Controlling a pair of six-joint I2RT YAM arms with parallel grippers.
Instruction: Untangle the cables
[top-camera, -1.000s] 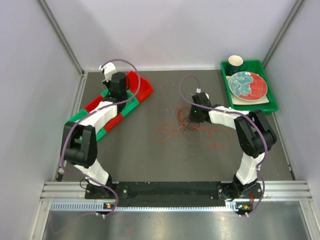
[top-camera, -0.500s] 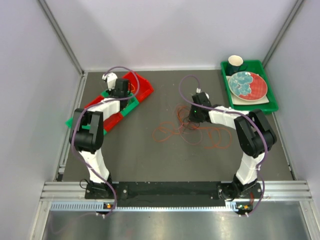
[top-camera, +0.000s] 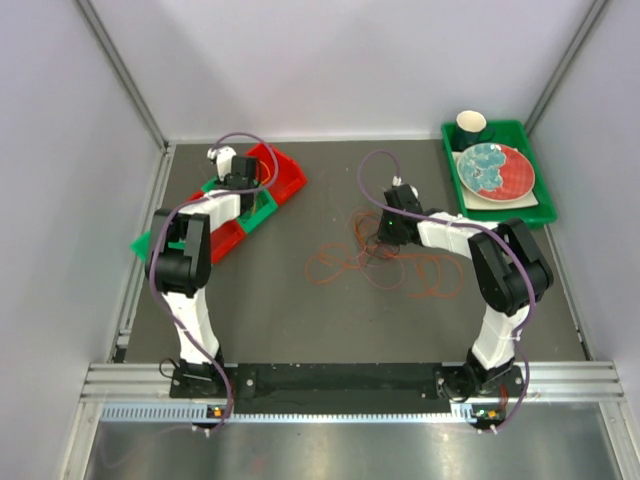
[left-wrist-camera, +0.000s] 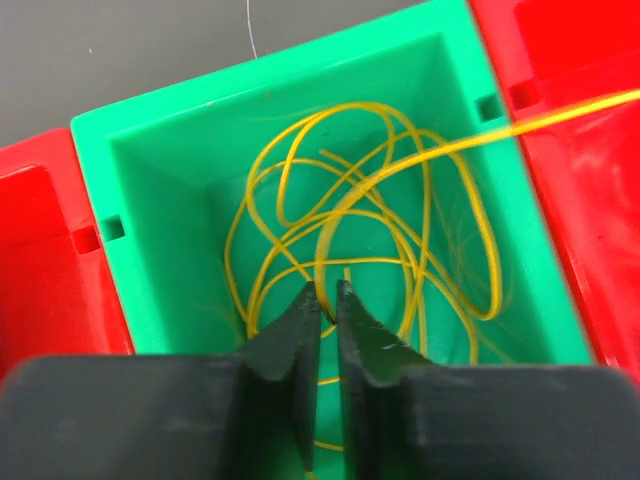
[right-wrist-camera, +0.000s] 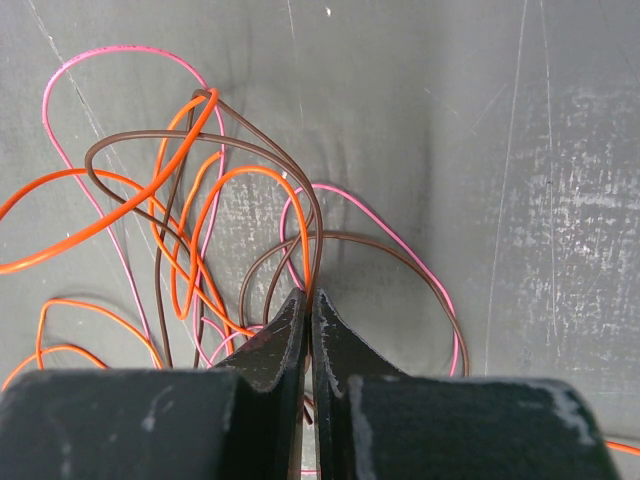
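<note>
A yellow cable (left-wrist-camera: 400, 160) lies coiled in a green bin (left-wrist-camera: 150, 200), with one strand running out over the red bin (left-wrist-camera: 570, 200) on the right. My left gripper (left-wrist-camera: 328, 290) hangs over that bin (top-camera: 262, 203), its jaws a narrow gap apart with a yellow strand loose between the tips. The other cables (top-camera: 380, 262) lie tangled mid-table: orange (right-wrist-camera: 130, 205), dark brown (right-wrist-camera: 250, 150) and pink (right-wrist-camera: 120, 50) loops. My right gripper (right-wrist-camera: 308, 294) is shut on orange and brown strands in the middle of the tangle.
A row of red and green bins (top-camera: 225, 225) runs diagonally at the back left. At the back right, a green tray (top-camera: 500, 207) holds a plate (top-camera: 495, 170) and a dark cup (top-camera: 470, 125). Walls close in on three sides.
The left arm has folded in, its elbow moving right and up while the gripper shifted slightly over the bins. Its jaws have parted a little. The right arm has not moved.
</note>
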